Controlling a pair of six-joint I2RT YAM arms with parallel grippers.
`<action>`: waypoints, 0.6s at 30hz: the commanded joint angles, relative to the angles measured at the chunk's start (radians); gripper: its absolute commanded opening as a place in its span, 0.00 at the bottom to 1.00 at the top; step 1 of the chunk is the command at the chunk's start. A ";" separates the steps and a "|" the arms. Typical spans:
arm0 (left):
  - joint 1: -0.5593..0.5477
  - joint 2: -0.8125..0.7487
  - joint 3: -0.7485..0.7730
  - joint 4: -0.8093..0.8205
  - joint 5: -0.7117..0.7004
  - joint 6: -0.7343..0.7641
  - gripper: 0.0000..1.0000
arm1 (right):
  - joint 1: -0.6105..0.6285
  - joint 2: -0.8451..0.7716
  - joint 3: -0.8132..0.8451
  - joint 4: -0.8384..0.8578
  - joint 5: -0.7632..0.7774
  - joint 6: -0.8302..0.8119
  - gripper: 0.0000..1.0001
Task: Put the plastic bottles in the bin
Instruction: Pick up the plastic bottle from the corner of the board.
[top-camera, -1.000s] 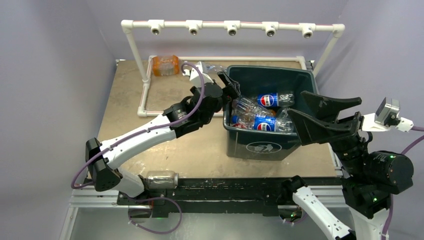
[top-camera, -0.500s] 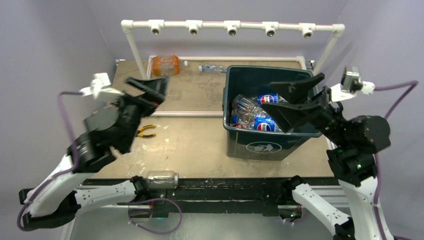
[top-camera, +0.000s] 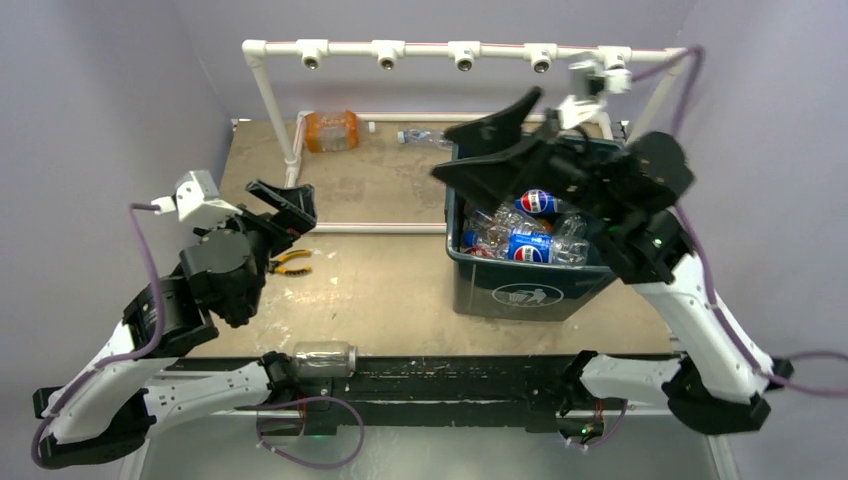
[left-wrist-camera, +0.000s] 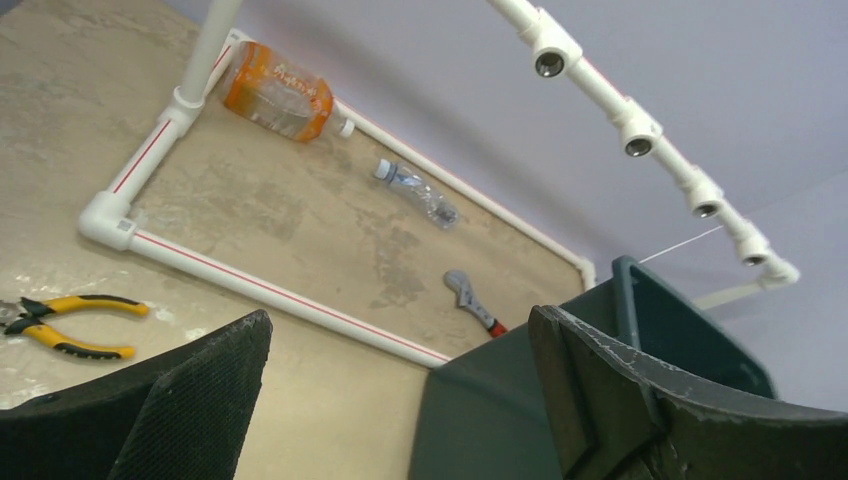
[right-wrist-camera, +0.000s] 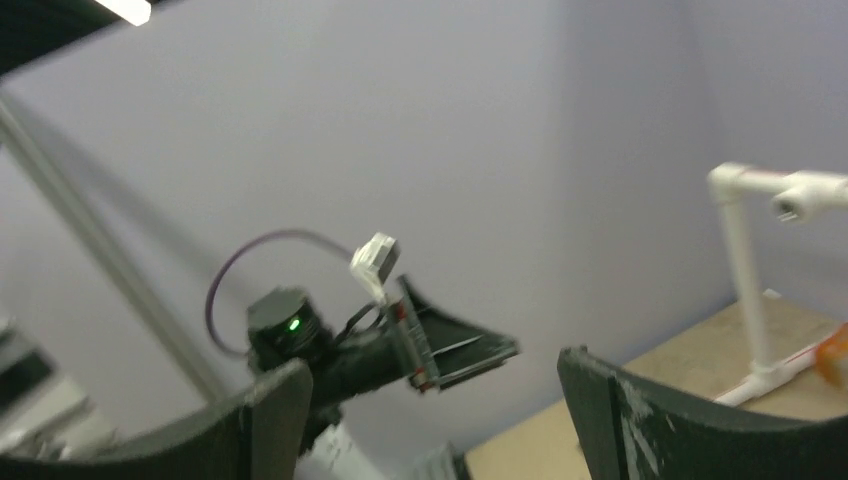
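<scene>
- Top view: the bin (top-camera: 525, 290) holds a heap of plastic bottles (top-camera: 520, 245), mostly clear with blue labels.
- The right gripper (top-camera: 440, 150) hangs raised over the bin's far left corner, jaws spread wide with nothing between them.
- The left gripper (top-camera: 285, 212) is well to the left of the bin, equally spread and empty, with the pliers (top-camera: 290, 262) on the table near it.
- Two bottles lie outside the bin. An orange bottle (top-camera: 331, 130) is far off to its back left, and a clear bottle (top-camera: 425, 136) is just beyond its far left corner.
- I judge this a gap between loads. The next move calls for one arm to descend on a loose bottle, set its jaws across the body and close.
- A clear cylinder (top-camera: 322, 358) sits at the table's near edge, left of the bin's front. I cannot tell whether it is a bottle or part of the rig.
- Left wrist view: both loose bottles show plainly inside the white pipe frame (left-wrist-camera: 250, 285).
- A wrench (left-wrist-camera: 472, 302) lies close to the bin's left wall; it cannot be made out from above.
- The bin is cut off by the picture's edge and by one finger, so its contents are hidden.
- Right wrist view: blurred and aimed away from the bin towards the wall and the other arm. No bottle is clear here, and an orange sliver at the right edge may be the orange bottle.
</scene>
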 joint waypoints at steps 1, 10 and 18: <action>-0.003 0.016 0.019 -0.059 -0.047 0.006 0.99 | 0.239 0.104 0.117 -0.094 0.238 -0.171 0.99; -0.003 -0.097 0.111 -0.263 -0.288 -0.085 0.99 | 0.505 0.057 -0.231 0.114 0.547 -0.186 0.97; -0.003 -0.157 0.140 -0.309 -0.402 -0.079 0.99 | 0.695 0.156 -0.370 0.258 0.742 -0.209 0.93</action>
